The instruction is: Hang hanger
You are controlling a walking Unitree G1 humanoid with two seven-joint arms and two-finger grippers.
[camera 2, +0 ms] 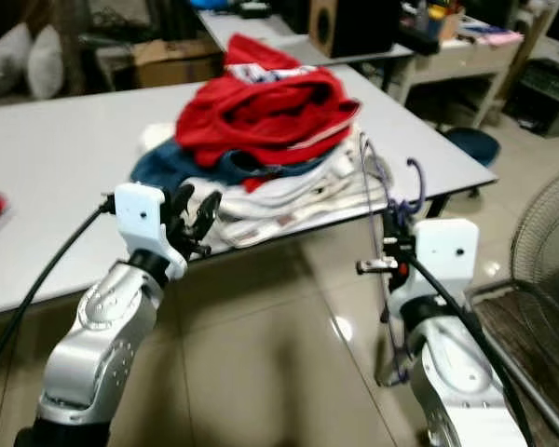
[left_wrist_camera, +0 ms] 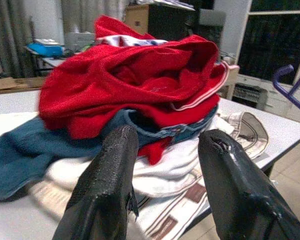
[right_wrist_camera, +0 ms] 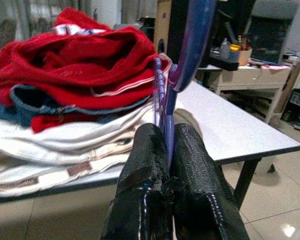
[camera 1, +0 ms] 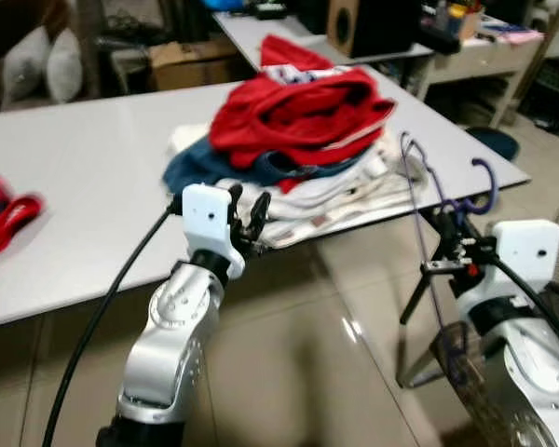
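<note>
The right gripper (right_wrist_camera: 165, 145) pinched a thin purple hanger (camera 1: 429, 200) beside the white table (camera 1: 93, 177); the left gripper (left_wrist_camera: 165, 165) gaped wide toward rumpled red, blue and white clothes (left_wrist_camera: 130, 95).

a heap of red, blue and white clothes (camera 1: 298, 140) sits on the white table (camera 1: 84, 177), left gripper (camera 1: 247, 216) spread before it, right gripper (camera 1: 447, 244) clamping the purple hanger (camera 1: 438, 200).

White table (camera 1: 93, 158): heap of clothes (camera 1: 293, 149) near front-right edge — white/striped at bottom, blue denim mid, red on top. Separate red garment (camera 1: 5, 212) at far left. Tiled floor (camera 1: 298, 372) below.
</note>
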